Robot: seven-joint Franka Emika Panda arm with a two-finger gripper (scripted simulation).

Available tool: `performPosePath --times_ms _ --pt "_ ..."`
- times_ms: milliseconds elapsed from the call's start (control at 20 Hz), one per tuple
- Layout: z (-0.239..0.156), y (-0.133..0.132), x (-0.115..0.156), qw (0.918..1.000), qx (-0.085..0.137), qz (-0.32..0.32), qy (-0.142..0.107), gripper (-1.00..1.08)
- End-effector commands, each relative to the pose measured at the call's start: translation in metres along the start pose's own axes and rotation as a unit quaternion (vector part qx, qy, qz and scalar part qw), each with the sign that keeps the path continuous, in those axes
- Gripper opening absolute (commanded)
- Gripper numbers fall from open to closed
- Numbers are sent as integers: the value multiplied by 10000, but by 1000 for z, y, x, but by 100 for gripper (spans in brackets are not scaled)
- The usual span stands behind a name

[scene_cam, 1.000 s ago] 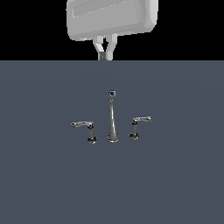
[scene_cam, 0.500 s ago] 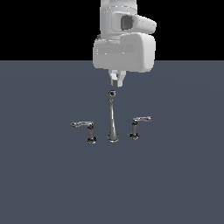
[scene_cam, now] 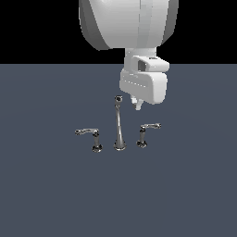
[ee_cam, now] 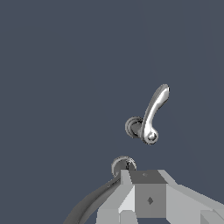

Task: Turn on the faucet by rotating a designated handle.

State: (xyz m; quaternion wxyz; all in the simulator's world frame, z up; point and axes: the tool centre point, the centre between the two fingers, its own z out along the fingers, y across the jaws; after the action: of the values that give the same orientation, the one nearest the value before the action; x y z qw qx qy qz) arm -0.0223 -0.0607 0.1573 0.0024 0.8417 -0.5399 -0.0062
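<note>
The chrome faucet stands on the dark grey surface in the exterior view: a tall slim spout (scene_cam: 118, 125) between two low lever handles. The handle (scene_cam: 149, 128) with the shorter lever is on the exterior view's right, the twin handle (scene_cam: 89, 134) on the left. My gripper (scene_cam: 136, 104) hangs above and slightly behind the shorter handle, apart from it, with its fingers together and nothing between them. In the wrist view the handle (ee_cam: 152, 114) lies beyond my fingertips (ee_cam: 131, 197), with the spout (ee_cam: 123, 166) beside it.
The flat dark grey surface (scene_cam: 55, 194) spreads all around the faucet. The large white arm body (scene_cam: 129, 23) fills the upper part of the exterior view above the spout.
The arm has come down and shifted toward the exterior view's right, from above the spout to above the shorter handle. The faucet has not moved.
</note>
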Motion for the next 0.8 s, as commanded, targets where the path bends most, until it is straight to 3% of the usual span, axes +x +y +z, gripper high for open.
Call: performPosePath --times_ms 0,400,750 --pt "17 -3 16 9994 12 343 16 -100" --pt "56 -6 55 9934 40 1142 37 -100" --pt "71 -5 71 9894 55 1450 37 -100"
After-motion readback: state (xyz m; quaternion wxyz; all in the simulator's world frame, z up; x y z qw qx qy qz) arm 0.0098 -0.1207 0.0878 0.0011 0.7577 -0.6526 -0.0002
